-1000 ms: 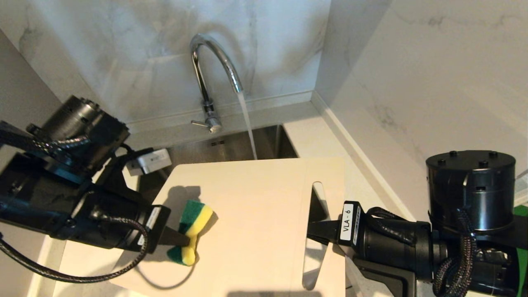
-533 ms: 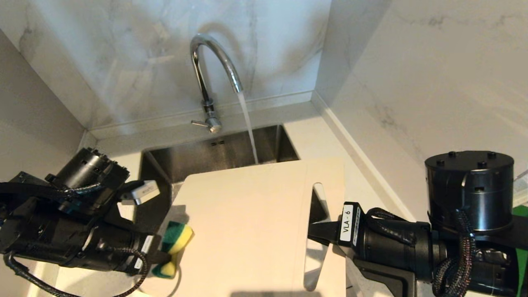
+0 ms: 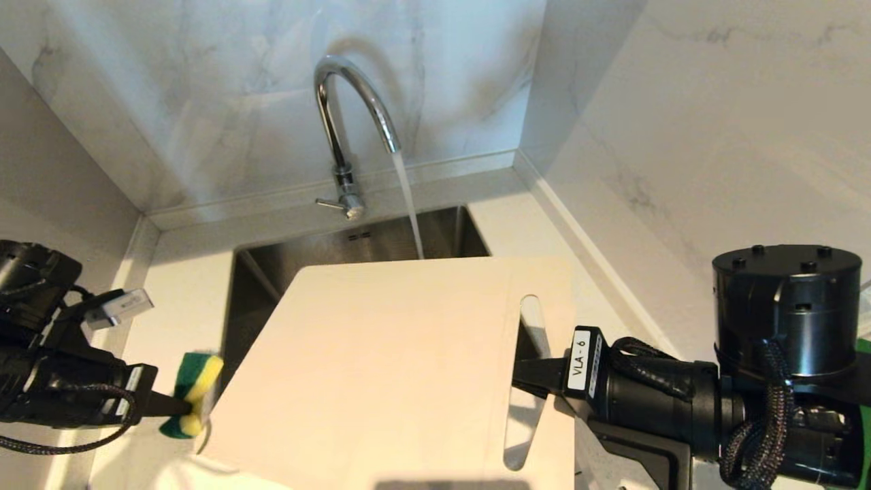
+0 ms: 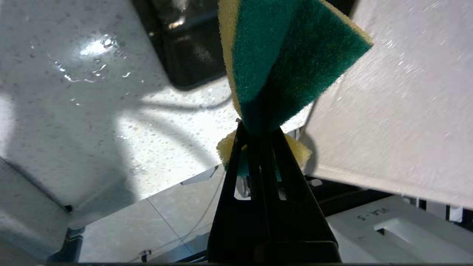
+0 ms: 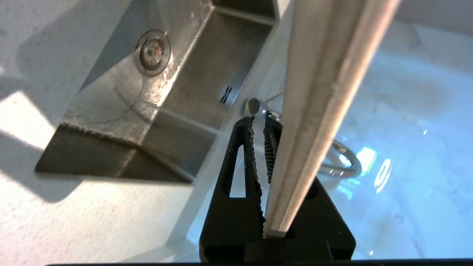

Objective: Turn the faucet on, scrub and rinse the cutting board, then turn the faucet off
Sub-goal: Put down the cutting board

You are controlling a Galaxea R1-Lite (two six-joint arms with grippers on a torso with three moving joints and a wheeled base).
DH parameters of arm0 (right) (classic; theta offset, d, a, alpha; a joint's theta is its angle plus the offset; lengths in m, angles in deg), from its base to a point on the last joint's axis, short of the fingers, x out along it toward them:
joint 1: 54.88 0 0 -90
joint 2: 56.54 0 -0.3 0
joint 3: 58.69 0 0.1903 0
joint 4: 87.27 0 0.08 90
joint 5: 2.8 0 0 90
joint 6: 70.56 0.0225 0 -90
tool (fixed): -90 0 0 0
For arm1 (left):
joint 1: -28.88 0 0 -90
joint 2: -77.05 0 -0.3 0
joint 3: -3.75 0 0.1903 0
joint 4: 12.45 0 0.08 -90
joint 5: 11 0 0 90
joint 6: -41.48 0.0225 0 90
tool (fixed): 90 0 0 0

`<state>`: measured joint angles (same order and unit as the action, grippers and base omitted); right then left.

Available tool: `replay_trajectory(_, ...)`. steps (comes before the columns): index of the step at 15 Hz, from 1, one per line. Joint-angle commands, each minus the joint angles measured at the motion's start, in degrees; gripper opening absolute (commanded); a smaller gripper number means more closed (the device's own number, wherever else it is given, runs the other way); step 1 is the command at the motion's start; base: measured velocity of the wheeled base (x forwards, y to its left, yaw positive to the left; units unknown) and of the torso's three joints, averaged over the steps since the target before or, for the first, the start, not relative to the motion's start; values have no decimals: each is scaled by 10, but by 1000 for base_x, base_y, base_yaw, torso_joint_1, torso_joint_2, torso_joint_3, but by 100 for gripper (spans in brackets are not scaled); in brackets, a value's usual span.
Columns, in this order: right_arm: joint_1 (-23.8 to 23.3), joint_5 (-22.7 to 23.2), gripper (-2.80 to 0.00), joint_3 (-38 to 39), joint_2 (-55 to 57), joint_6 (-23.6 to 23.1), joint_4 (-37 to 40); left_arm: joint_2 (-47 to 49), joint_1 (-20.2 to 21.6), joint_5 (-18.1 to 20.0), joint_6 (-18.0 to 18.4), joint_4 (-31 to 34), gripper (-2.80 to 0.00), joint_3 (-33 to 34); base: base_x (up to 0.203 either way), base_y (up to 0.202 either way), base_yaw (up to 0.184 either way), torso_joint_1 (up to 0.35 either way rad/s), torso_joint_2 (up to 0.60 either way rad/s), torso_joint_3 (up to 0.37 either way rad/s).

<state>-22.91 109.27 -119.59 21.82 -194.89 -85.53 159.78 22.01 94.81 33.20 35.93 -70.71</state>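
**kitchenbot_fan:** ok going left to right, what's the left gripper (image 3: 178, 408) doing?

**sinkwatcher:** it's out at the far left over the wet countertop (image 4: 55, 92), fingers (image 4: 258, 162) clenched tight on a green and yellow sponge (image 3: 192, 393); the sponge is squashed at the pinch and fans out past the fingertips; just to the right of that claw is the near left edge of the cutting board (image 3: 381, 367); can't tell if the sponge actually touches that edge, it looks just beside it

**kitchenbot_fan:** and the board itself?

**sinkwatcher:** big cream thing, held tilted over the sink (image 3: 340, 248), sitting between the two claws; its slot handle (image 3: 527, 381) is on the end nearest the right claw; beyond the board's far edge, the faucet (image 3: 354, 102) stands at the back of the sink and it's running; the stream (image 3: 408, 204) drops behind the board's far edge, so where it lands is hidden

**kitchenbot_fan:** right side?

**sinkwatcher:** right gripper (image 3: 537, 374) comes in from the right and is grasping the board at the handle end; in the wrist view the board's thin edge (image 5: 317, 111) sits deep between the fingers, near their base; the sink drain (image 5: 152, 52) shows off past the fingertips; marble wall (image 3: 680, 102) behind all of it
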Motion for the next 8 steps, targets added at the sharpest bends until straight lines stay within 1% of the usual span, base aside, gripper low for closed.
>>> replay_trajectory(1,-4,0,-280,3,-2,-6,0,-5,51,19,24,2,-280,11,0,0,0,0,0,0)
replay_trajectory(3,-9,1,-280,14,-5,-2,0,-2,87,27,35,0,-280,10,0,0,0,0,0,0)
replay_trajectory(4,-9,0,-280,25,-8,14,0,-2,96,40,44,0,-280,11,0,0,0,0,0,0)
replay_trajectory(7,-12,-12,-280,40,-41,26,-1,0,95,48,45,0,-280,11,0,0,0,0,0,0)
replay_trajectory(8,-20,-13,-280,48,-54,27,0,1,93,52,45,0,-280,10,0,0,0,0,0,0)
